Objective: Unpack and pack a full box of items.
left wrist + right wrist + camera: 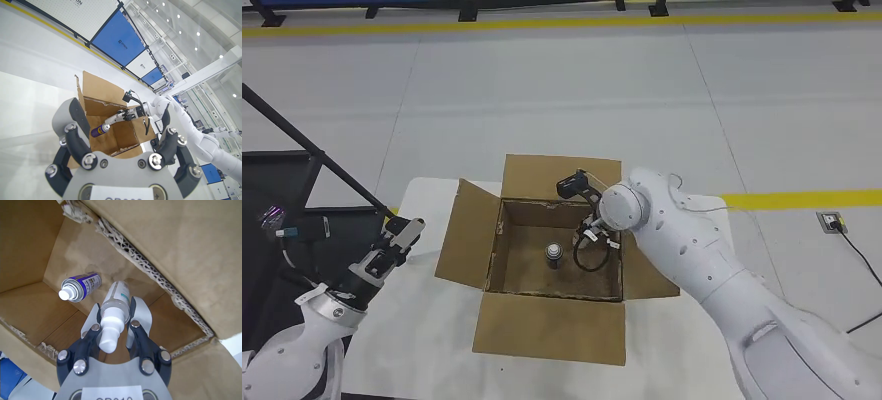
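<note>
The white table (422,300) carries an open cardboard box (552,325) with all four flaps folded outward. The corrugated edges at the top of its walls (143,258) are torn and ragged. The cardboard that can be seen is plain brown and bears no print.

The right arm (692,250) leans over the box from the right side, its wrist dipping inside. The left arm (352,285) is over the table to the left of the box and well apart from it.

The left gripper (121,111) is spread wide with nothing between its dark pads (77,111). From the top it sits just off the box's left flap (407,232).

The right gripper (115,306) is down in the box, clenched on a bottle (118,294) at the shoulder, just under the pump cap. The left wrist view also shows this grasp (122,117).

A spray can (554,256) stands upright on the box floor near the middle, beside the bottle but not touching it. Its label is blue-purple with a yellow patch (98,131). There is a panel of small print on its side (88,282), too fine to make out, and it has a white cap.

The bottle has a clear body, a white pump cap and a white label with a teal band (111,120). The small lettering cannot be read. Whether its base touches the box floor cannot be told.
</note>
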